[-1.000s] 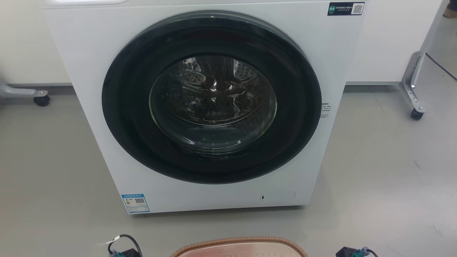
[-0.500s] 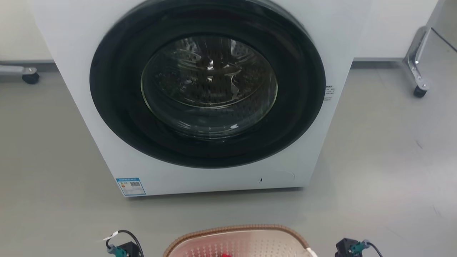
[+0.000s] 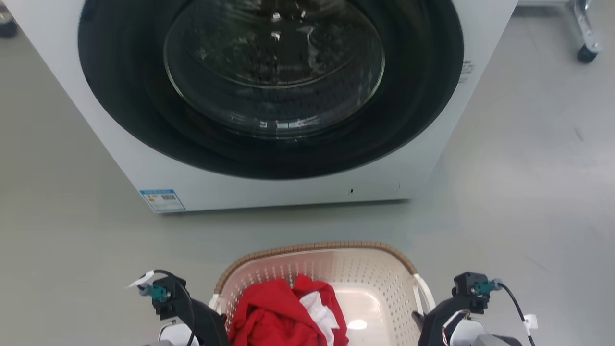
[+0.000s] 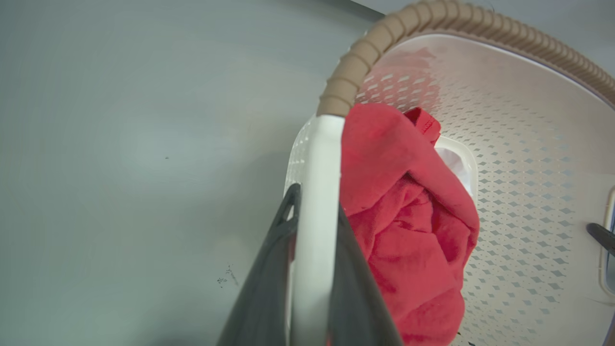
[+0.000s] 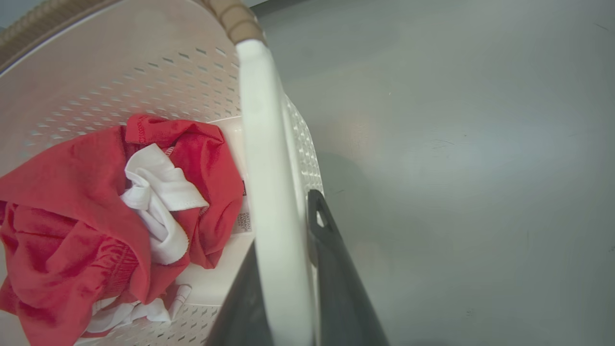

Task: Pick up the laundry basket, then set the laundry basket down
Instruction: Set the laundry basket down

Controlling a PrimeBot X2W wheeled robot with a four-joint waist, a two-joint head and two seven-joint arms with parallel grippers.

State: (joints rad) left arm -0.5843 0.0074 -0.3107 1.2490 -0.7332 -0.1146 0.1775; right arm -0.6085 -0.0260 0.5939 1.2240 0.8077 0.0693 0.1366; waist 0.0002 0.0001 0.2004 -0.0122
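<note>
The laundry basket (image 3: 375,271) is cream-white and perforated with a brown woven-look rim. It lies at the bottom middle of the head view, in front of the washing machine. Red and white clothes (image 3: 283,315) lie in it. My left gripper (image 4: 314,206) is shut on the white loop handle (image 4: 317,158) at the basket's left side, one dark finger on each face. My right gripper (image 5: 288,216) is shut on the white handle (image 5: 259,134) at the right side. In the head view the left gripper (image 3: 209,322) and right gripper (image 3: 427,322) flank the basket. I cannot tell whether the basket rests on the floor.
A white front-loading washing machine (image 3: 298,187) with its round dark door (image 3: 274,72) shut stands just beyond the basket. Grey floor (image 3: 519,192) spreads to both sides. A metal frame leg on a black caster (image 3: 587,50) stands at the top right.
The head camera has tipped down, so the washing machine has slid up the picture. More of the basket, the clothes and both grippers have come into view.
</note>
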